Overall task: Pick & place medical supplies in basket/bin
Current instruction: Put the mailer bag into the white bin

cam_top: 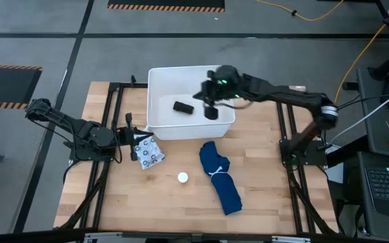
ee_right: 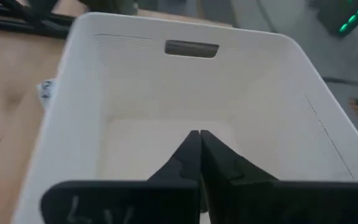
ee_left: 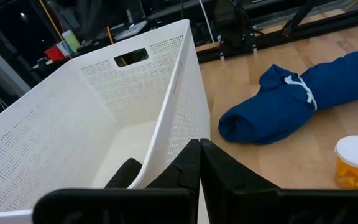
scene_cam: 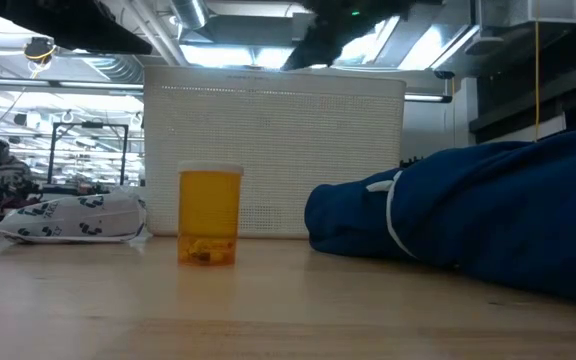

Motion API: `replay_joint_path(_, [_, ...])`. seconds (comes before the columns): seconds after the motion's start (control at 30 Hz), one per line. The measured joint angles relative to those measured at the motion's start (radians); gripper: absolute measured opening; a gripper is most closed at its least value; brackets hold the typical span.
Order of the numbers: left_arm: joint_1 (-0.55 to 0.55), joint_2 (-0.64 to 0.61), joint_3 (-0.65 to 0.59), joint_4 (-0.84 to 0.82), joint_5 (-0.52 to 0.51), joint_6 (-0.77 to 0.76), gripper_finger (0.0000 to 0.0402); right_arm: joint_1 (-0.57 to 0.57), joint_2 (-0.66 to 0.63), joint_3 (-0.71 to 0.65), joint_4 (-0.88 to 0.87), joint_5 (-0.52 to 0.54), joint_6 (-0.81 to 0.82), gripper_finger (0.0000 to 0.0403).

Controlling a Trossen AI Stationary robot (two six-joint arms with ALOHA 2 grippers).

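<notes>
The white bin [cam_top: 159,125] [scene_cam: 273,150] stands at the table's far middle. My right gripper [cam_top: 211,111] [ee_right: 199,146] hangs shut over its inside, slanting down toward the table's left. My left gripper [cam_top: 132,138] [ee_left: 199,163] is shut, raised at the bin's near-left corner, beside the grey-white patterned packet [cam_top: 148,152] [scene_cam: 73,218], which lies flat. The tiny white round object [cam_top: 182,177] is the cap of an upright amber bottle [scene_cam: 209,215] [ee_left: 356,163]. The dark-blue bundle with its white band [cam_top: 220,177] [ee_left: 291,99] lies near-right of the bin.
A small dark shape [cam_top: 183,106] shows on the bin's floor; I cannot tell what it is. Bare wood lies between the bottle and the table's near edge. A black frame runs along both sides of the table. Cables and a laptop sit beyond the right edge.
</notes>
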Motion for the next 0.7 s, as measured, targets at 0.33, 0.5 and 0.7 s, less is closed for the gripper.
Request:
replay_joint_path(0.33, [0.0, 0.161, 0.018, 0.006, -0.02, -0.008, 0.0002, 0.175, -0.368, -0.436, 0.223, 0.238, 0.045, 0.0004])
replay_joint_path(0.5, [0.0, 0.255, 0.103, -0.036, -0.006, -0.071, 0.0002, 0.256, -0.503, -0.613, 0.334, 0.263, 0.129, 0.0006])
replay_joint_path(0.7, [-0.024, 0.362, 0.198, -0.162, 0.021, -0.241, 0.0002, 0.336, -0.578, -0.826, 0.563, 0.263, 0.182, 0.0011])
